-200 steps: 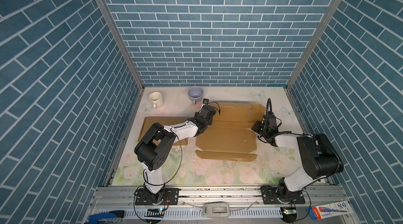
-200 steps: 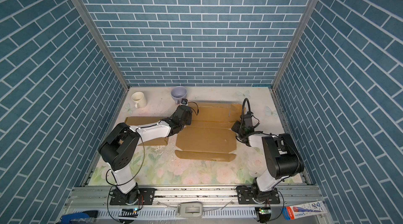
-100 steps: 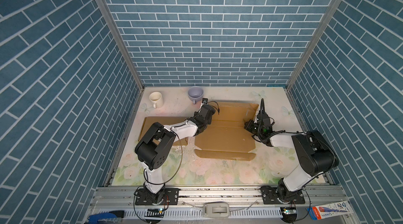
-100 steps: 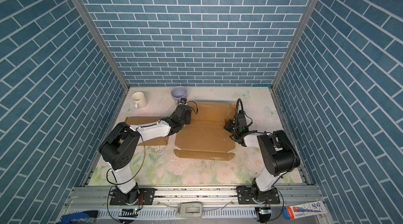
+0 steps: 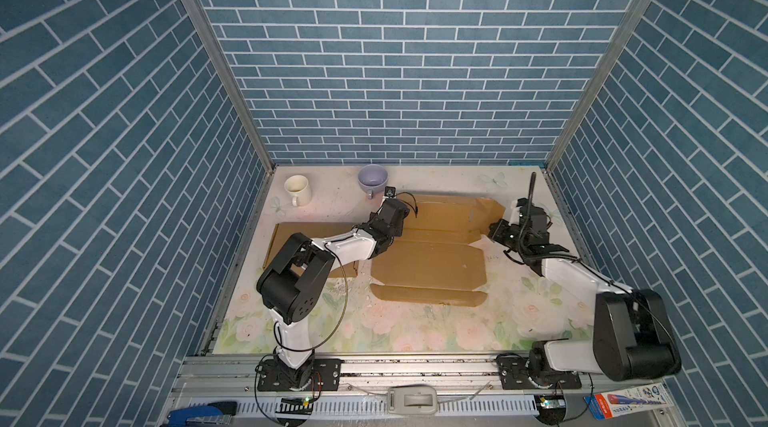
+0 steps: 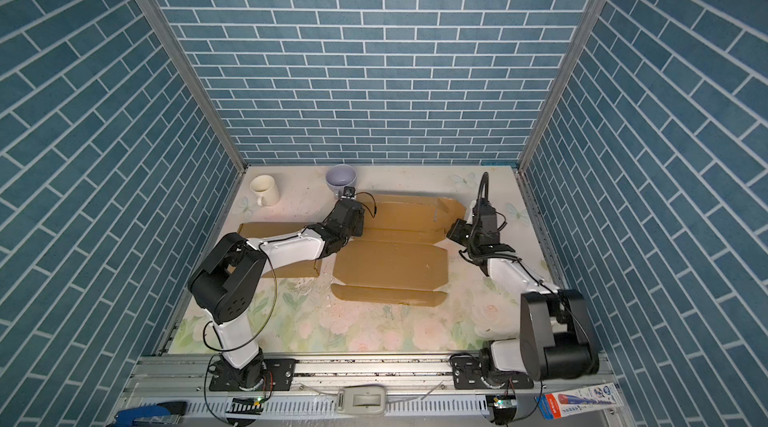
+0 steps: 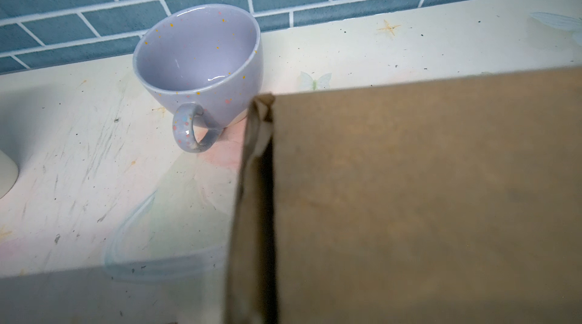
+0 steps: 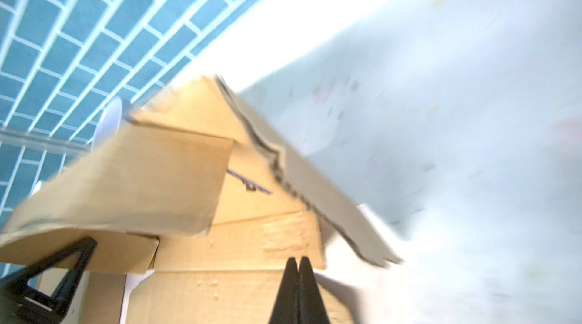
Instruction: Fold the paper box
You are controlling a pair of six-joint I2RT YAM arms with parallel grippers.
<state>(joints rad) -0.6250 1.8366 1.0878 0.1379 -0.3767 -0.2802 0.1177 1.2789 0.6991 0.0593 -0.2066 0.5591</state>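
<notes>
Paper box [image 5: 428, 267], a flat blank of brown cardboard, lies unfolded across the middle of the floral-printed worktop [image 5: 415, 333] in both top views. Its near strip flap lies flat and the flap at its far right corner is tilted up. A short blue printed mark on one panel is too blurred to read in the right wrist view.

The right claw [image 8: 297, 262] is pressed together, its black tips at the blank's right edge. The left claw [image 5: 395, 213] sits at the blank's far left edge, also closed. Its fingers are hidden, so I cannot tell whether it pinches the card.

A second brown cardboard sheet [image 5: 291, 234] lies under the left arm. Behind it stand a cream ceramic mug [image 5: 297, 190] and a lilac speckled ceramic cup [image 7: 201, 76]. A white printed carton [image 5: 627, 402] lies on the front rail, its lettering too small to read.
</notes>
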